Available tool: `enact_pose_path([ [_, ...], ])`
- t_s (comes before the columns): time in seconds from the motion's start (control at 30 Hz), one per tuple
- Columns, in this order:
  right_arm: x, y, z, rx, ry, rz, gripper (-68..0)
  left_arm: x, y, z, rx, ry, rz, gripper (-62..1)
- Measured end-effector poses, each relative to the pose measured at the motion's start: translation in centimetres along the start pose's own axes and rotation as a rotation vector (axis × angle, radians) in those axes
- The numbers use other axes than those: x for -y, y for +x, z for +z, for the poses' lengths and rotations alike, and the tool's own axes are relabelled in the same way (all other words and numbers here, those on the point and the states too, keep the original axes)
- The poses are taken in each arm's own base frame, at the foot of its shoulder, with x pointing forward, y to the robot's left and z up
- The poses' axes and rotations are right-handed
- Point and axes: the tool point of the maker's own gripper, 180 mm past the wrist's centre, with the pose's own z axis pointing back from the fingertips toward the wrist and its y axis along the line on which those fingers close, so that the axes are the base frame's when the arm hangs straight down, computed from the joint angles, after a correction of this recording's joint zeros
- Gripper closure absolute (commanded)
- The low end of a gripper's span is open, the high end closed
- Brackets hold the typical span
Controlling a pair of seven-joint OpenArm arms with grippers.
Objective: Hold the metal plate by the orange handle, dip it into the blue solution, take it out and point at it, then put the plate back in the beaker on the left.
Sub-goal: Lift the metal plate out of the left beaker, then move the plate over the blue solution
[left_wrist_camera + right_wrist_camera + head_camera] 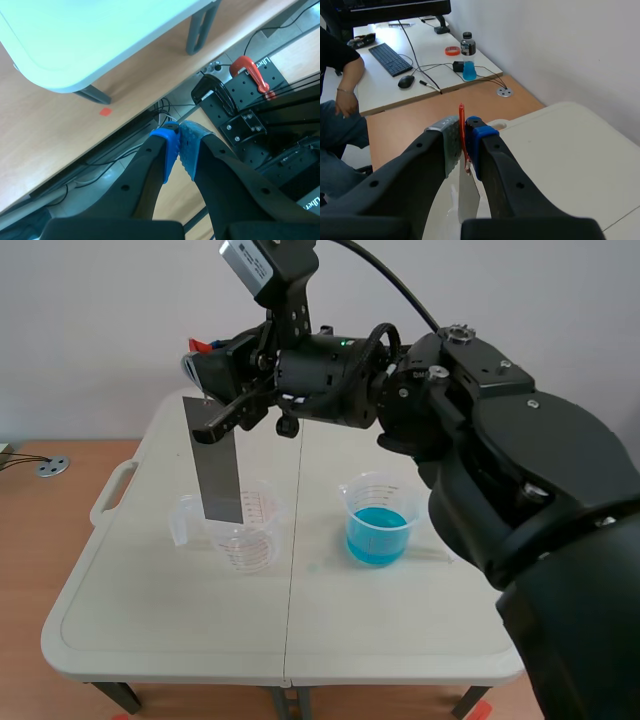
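Metal plate [220, 472] in right gripper [463, 137], at red-marked left beaker [252, 542].

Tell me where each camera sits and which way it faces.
Scene view: between the arms, facing across the table to the wall; right arm holds the metal plate at the left beaker.
Left wrist view: on the left arm, facing down at floor and table leg; own jaws shut, empty.
Right wrist view: on the raised right arm, facing a desk with a seated person; own jaws clamp the orange handle.
Shared: scene and right wrist views both show the plate and table.
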Motion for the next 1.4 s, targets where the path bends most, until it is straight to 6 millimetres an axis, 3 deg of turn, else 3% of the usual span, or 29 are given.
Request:
enact_pose_path([
  [0.33,-1.1,3.0,1.4,0.017,-0.015,0.093,-1.3,0.0,0.0,0.0,0.000,0.000,0.000,-1.2],
  [0.77,2.5,6.2,4.9,0.074,-0.154,0.143,-1.3,0.0,0.0,0.0,0.000,0.000,0.000,-1.2],
  [1.17,7.0,6.3,9.9,0.055,-0.271,0.134,-1.3,-0.1,0.3,0.0,0.014,0.001,-0.002,-1.2],
  [1.27,7.5,6.3,10.9,0.044,-0.277,0.129,-1.3,-0.7,0.9,-0.5,0.030,0.016,-0.036,-1.2],
  [1.4,8.2,6.6,12.0,0.050,-0.289,0.120,-1.3,-2.7,3.7,-1.7,0.115,0.064,-0.087,-1.2],
])
